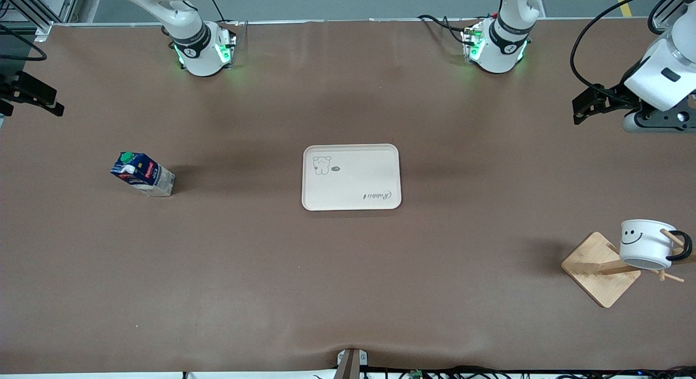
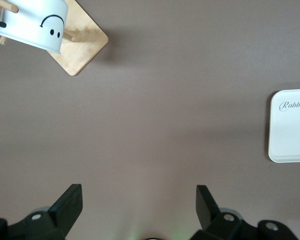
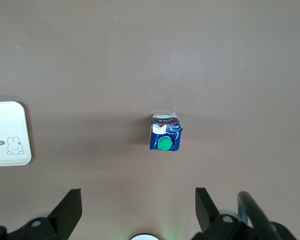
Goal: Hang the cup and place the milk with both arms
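Above the brown table (image 1: 348, 270), the left gripper (image 2: 139, 202) and right gripper (image 3: 138, 202) hang wide open, empty, the cup (image 1: 644, 243) hung on its wooden rack (image 1: 601, 269) and the milk (image 1: 142, 174) standing untouched.

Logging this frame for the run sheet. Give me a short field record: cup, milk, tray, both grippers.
cup: hanging by its handle on a peg of the wooden rack, toward the left arm's end of the table
milk: upright on the table, toward the right arm's end, not on the tray
tray: mid-table, nothing on it
left gripper: open, holds nothing, above bare table
right gripper: open, holds nothing, above the table near the milk
done: cup hung
left to do: milk placement
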Controlling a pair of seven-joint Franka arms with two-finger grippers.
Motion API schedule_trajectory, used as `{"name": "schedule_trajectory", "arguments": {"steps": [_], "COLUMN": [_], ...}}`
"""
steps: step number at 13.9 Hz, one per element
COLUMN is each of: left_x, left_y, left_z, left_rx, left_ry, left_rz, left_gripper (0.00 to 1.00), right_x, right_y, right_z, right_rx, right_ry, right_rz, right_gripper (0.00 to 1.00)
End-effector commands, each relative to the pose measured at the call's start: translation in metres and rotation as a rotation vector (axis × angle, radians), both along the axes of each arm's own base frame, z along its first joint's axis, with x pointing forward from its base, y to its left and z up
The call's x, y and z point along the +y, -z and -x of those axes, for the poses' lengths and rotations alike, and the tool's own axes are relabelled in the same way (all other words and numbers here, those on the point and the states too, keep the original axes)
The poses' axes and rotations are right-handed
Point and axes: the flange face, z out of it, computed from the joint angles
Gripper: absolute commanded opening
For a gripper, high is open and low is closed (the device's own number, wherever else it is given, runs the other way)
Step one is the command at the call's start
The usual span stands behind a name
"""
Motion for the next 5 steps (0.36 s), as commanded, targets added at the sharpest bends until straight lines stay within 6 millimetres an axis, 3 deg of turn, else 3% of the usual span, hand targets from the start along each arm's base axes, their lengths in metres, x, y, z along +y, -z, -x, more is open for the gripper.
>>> {"name": "schedule_trajectory", "arguments": {"steps": [1,5], "left_x": [0.0005,0.0057], "left_y": [-0.0080,-0.0116], "left_z": [0.0021,0.0036], "left_rx": [-0.009,-0.007], "left_ry": [-0.010,-0.024], "left_rz": [-0.002,-0.002], "left_gripper": [1.00,1.00], "right_x": [-0.0030,-0.0030], "right_y": [-0.0035,-0.0048], "right_z": [0.0025,0.0020], "right_rx": [0.000,-0.003], "right_ry": [0.002,0.008], "right_rz": [0.009,0.009], "right_gripper": [1.00,1.00]}}
